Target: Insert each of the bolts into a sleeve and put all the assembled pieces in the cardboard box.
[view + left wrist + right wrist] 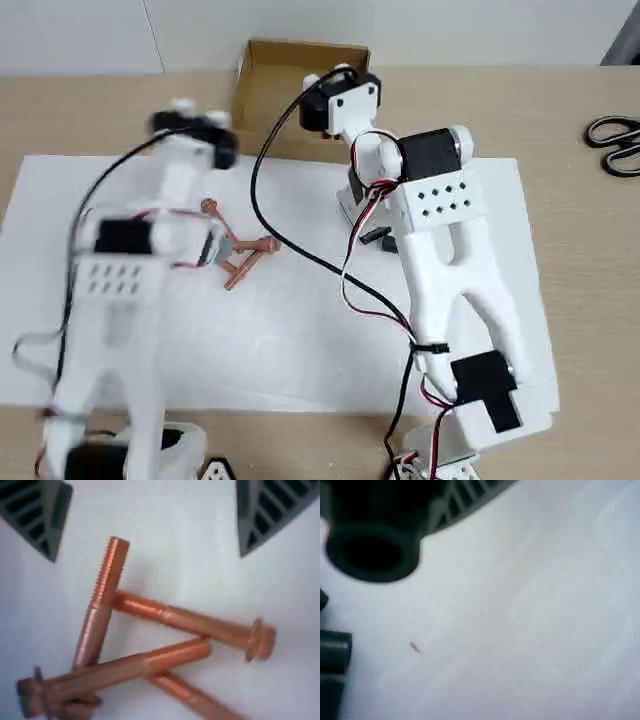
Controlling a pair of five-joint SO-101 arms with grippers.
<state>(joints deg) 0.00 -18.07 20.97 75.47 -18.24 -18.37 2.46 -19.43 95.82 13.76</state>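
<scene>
Several copper bolts (165,617) lie crossed in a loose pile on the white sheet (300,330). My left gripper (150,540) hangs open just above them, with one dark ribbed fingertip (42,515) on each side of the pile. From above, the bolts (243,258) lie just right of the left gripper (215,245). My right gripper (360,205) is low over the sheet in front of the cardboard box (305,48). It looks shut on a black sleeve (370,552), whose open end faces the camera. Another black sleeve (332,652) lies beside it.
The open cardboard box stands at the back centre, just past the sheet's far edge. Scissors (615,140) lie on the wooden table at the far right. A black cable (300,250) runs across the sheet between the arms. Black sleeves (375,237) lie beside the right arm.
</scene>
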